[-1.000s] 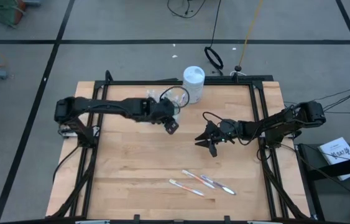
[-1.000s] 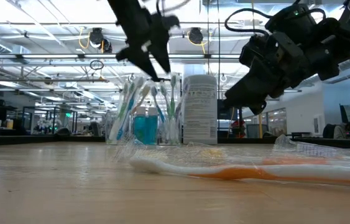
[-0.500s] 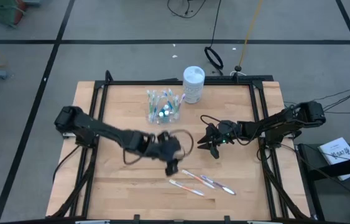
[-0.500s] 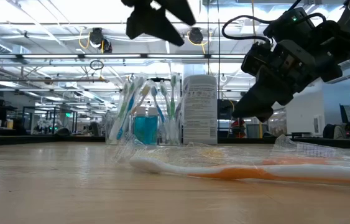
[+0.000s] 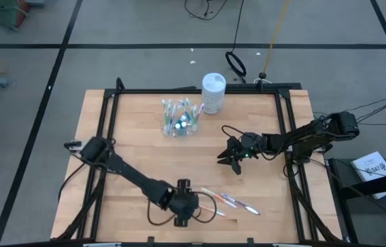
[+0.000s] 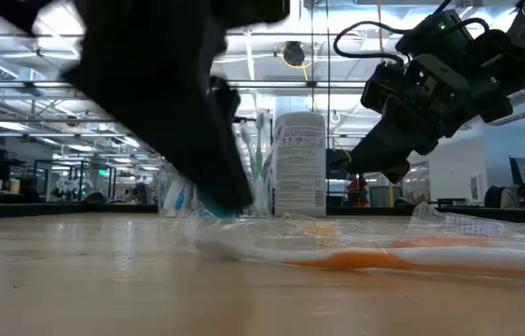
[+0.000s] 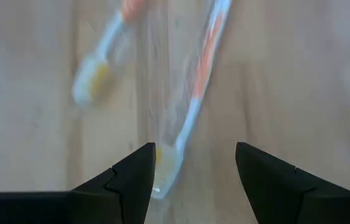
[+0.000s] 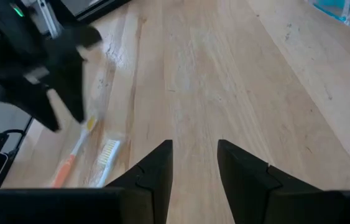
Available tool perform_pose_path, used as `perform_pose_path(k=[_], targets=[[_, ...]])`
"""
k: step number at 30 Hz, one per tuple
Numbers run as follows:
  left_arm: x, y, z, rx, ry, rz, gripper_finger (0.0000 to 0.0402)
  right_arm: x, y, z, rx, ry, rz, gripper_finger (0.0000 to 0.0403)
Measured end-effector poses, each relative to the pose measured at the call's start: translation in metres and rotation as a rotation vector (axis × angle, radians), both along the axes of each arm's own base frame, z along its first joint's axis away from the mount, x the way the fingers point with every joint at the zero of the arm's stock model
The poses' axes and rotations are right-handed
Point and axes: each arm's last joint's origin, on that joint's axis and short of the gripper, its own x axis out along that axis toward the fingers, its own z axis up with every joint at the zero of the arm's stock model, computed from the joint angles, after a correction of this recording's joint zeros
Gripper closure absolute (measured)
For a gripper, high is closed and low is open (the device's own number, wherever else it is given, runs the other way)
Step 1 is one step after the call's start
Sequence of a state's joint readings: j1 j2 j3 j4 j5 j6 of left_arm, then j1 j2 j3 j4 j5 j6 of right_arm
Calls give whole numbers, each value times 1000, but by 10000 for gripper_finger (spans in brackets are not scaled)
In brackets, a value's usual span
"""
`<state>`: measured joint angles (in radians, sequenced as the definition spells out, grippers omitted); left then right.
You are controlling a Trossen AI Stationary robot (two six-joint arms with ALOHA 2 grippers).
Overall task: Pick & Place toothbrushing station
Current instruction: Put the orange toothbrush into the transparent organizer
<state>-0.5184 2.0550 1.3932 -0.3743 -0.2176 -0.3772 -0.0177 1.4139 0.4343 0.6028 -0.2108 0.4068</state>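
Left end effector (image 5: pixel 185 214) reaches low toward the surface's front edge, fingers apart. Right end effector (image 5: pixel 225 158) hovers mid-right, fingers slightly parted.

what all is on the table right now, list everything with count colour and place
cup: one, clear, far middle of the table, holding upright toothbrushes and teal tubes
canister: one, white, far edge, just right of the cup
loose toothbrushes: about three, pale handles with orange and blue, flat on the near middle of the table, some in clear wrap
table: one, light wood with a black frame
paper: one white sheet, off the table to the right
left gripper: one, dark, open, low over the left end of the loose toothbrushes
right gripper: one, dark, open, above the table right of centre, holding nothing
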Motion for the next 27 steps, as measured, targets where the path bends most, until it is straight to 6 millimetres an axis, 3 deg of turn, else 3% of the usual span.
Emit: perform_pose_path(k=[5,14,27], targets=[[1,1,-22,27,57,47,172,0,0,0,1,1,0,282],[5,9,-23,58,57,53,181,0,0,0,1,1,0,282],[6,15,-22,251,51,-196,339,0,0,0,0,1,0,282]])
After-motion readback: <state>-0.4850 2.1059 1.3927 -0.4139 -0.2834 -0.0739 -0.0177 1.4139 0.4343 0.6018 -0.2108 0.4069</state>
